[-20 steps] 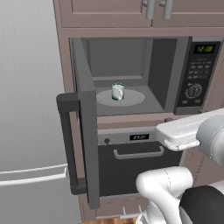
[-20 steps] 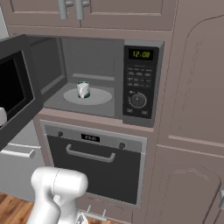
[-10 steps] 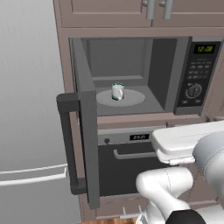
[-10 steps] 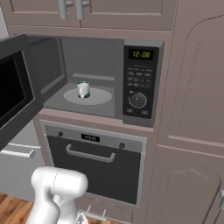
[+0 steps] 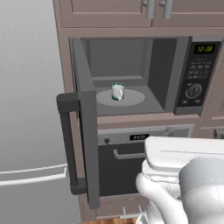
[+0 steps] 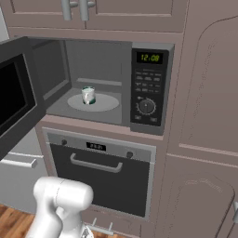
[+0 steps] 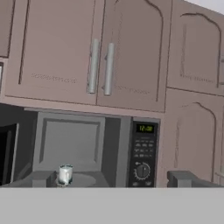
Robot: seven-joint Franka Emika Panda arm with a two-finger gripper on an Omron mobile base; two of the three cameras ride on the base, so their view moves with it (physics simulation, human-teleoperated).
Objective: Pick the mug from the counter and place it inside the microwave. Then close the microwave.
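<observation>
The mug (image 5: pixel 117 91) stands upright on the turntable (image 5: pixel 131 97) inside the microwave (image 6: pixel 116 83), the claw (image 7: pixel 113 179) has drawn back and is released, holding nothing, so only swinging the open door (image 5: pixel 83 144) shut appears left.

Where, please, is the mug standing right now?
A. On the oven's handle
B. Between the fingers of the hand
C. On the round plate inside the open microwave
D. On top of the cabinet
C: the mug stands upright on the round plate in the microwave, whose door hangs wide open, with nothing gripping it.
</observation>
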